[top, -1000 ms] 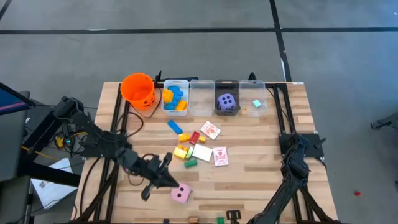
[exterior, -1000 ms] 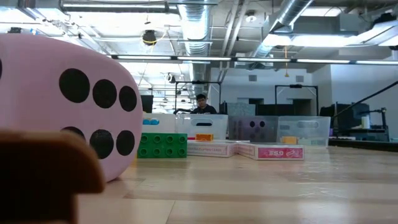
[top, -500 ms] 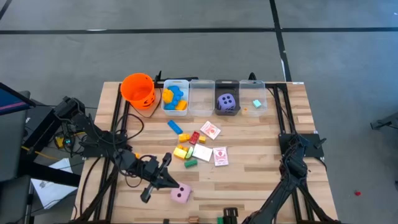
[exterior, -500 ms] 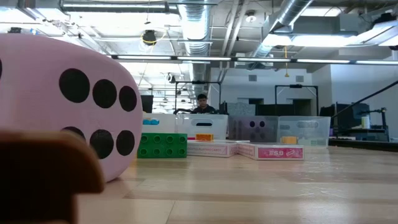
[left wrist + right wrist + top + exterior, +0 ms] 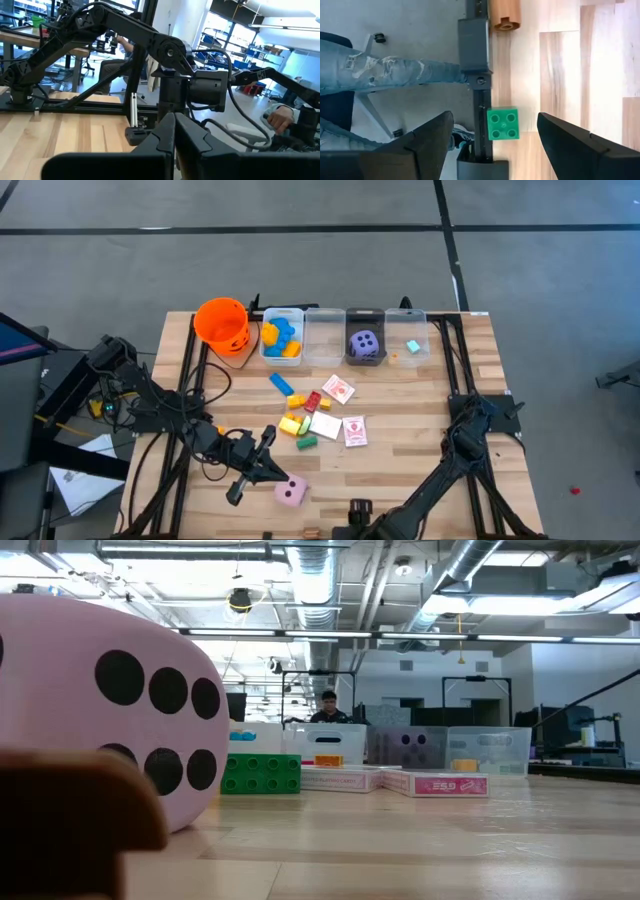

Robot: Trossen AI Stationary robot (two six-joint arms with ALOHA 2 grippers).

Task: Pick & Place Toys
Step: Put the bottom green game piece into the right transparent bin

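Left pincer (image 5: 268, 467): closed, gripping nothing, just beside the pink die (image 5: 291, 493) near the tabletop's (image 5: 420, 400) front edge. Blocks and cards (image 5: 354, 430) lie mid-tabletop; purple die (image 5: 366, 344) sits in a bin. Right pincer (image 5: 492, 145): wide open, empty, over a green block (image 5: 502, 124) at the front edge.

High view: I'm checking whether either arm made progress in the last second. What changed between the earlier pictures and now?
The right arm's tool slid leftward along the table's near edge and now hangs open above a small green block. The left tool stayed where it was beside the pink die. Nothing was grasped or released; toys and bins stayed put.
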